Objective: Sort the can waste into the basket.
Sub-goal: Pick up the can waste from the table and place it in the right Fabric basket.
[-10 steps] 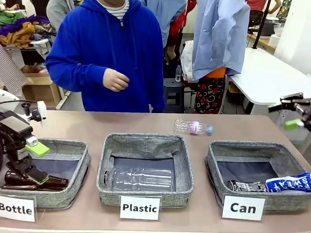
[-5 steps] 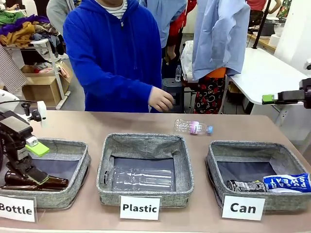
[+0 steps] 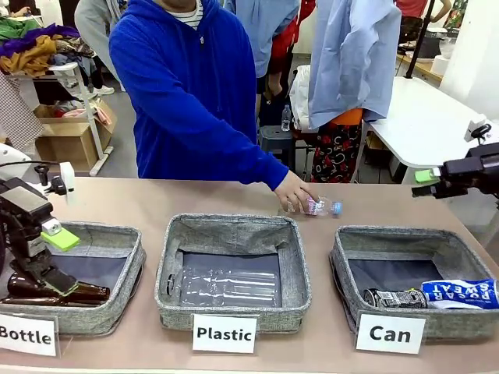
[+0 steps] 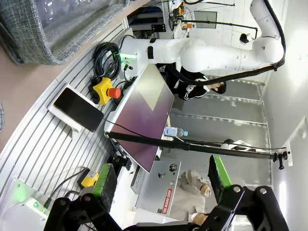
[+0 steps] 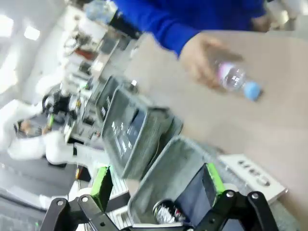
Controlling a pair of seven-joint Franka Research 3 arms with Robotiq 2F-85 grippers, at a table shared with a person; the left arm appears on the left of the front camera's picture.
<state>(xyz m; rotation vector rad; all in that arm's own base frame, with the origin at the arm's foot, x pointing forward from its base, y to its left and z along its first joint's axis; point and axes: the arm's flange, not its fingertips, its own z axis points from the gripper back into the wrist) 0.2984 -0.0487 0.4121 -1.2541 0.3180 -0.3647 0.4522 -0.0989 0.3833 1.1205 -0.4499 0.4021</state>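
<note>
Two cans lie in the grey "Can" basket point(image 3: 343, 265) at the right: a black can point(image 3: 394, 298) and a blue-and-white Pocari Sweat can point(image 3: 461, 293) beside it. My right gripper point(image 3: 425, 183) hangs open and empty above and behind that basket, past the table's right end. In the right wrist view the gripper point(image 5: 158, 183) looks down on the basket point(image 5: 163, 187), with the black can point(image 5: 166, 211) at its bottom. My left gripper point(image 3: 48, 249) is open above the "Bottle" basket point(image 3: 117, 234); its fingers point(image 4: 105, 180) stand wide apart, holding nothing.
A person in a blue hoodie has a hand point(image 3: 295, 191) on a clear plastic bottle point(image 3: 321, 206) lying on the table behind the baskets. The middle "Plastic" basket point(image 3: 234, 230) holds a clear bottle. Brown glass bottles point(image 3: 66, 294) lie in the "Bottle" basket.
The person's hand has reached across to the plastic bottle on the table. My right gripper rose, then dropped and drew left a little. The Pocari can settled in its basket.
</note>
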